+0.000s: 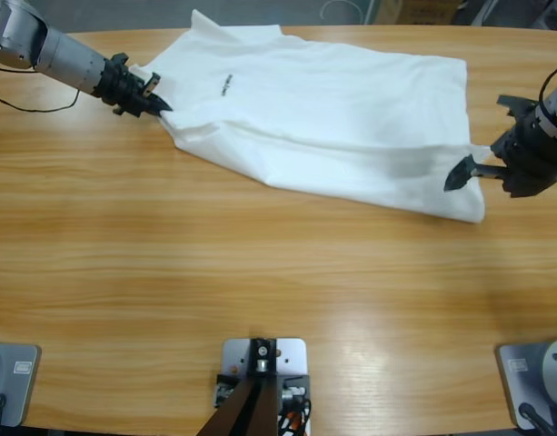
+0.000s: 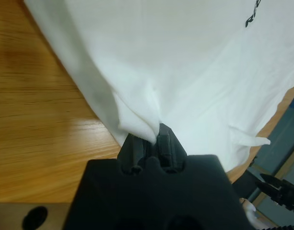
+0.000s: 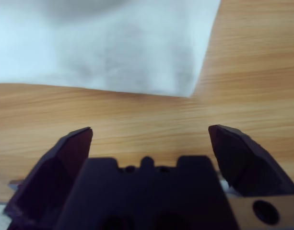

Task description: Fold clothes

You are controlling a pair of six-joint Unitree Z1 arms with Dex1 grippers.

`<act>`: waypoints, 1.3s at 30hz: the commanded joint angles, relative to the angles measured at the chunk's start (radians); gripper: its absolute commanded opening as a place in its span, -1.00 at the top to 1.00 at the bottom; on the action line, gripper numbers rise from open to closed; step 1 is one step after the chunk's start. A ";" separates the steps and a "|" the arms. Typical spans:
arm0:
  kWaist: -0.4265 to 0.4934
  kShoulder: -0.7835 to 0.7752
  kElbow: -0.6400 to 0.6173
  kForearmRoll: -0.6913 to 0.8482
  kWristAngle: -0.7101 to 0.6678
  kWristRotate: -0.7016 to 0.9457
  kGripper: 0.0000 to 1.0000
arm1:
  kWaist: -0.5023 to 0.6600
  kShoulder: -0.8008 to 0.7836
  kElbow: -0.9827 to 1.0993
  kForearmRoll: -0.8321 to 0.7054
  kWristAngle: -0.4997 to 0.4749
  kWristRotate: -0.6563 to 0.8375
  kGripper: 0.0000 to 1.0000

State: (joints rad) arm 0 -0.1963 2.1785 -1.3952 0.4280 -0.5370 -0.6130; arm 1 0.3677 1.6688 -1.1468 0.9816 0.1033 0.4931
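Left gripper (image 1: 155, 103) is clamped on the T-shirt (image 1: 323, 118) at its 9 o'clock end, while the right gripper (image 1: 473, 171), jaws spread, waits beside the hem corner at the 4 o'clock end of the long axis.

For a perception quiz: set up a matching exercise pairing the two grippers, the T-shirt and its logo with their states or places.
Things:
1. left gripper
2. right gripper
3. T-shirt
4. logo

States:
a. spread across the wooden table
b. jaws apart, nothing between them
c. small dark print on the chest
d. jaws pinched on white fabric

Pairs: 1-d, 2-b, 3-a, 4-c
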 commanded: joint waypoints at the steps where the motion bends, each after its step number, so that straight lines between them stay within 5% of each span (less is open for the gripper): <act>1: 0.002 -0.032 -0.002 0.009 0.003 0.018 1.00 | -0.110 -0.116 0.216 -0.177 0.151 0.150 -0.96; 5: 0.002 -0.047 -0.004 0.014 0.002 0.018 1.00 | -0.105 -0.085 0.255 -0.203 0.133 0.214 -0.82; 30: 0.025 -0.074 -0.002 0.056 0.002 0.041 1.00 | -0.148 0.113 0.293 -0.363 0.026 0.222 -0.71; 37: 0.031 -0.071 -0.004 0.057 0.002 0.041 1.00 | -0.150 0.138 0.306 -0.406 0.051 0.200 0.11; 39: 0.031 -0.071 -0.004 0.057 0.002 0.041 1.00 | -0.150 0.151 0.305 -0.411 0.059 0.196 0.12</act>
State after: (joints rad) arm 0 -0.1826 2.1112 -1.3952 0.4685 -0.5370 -0.5866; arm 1 0.2348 1.7568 -0.8657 0.5965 0.1402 0.7101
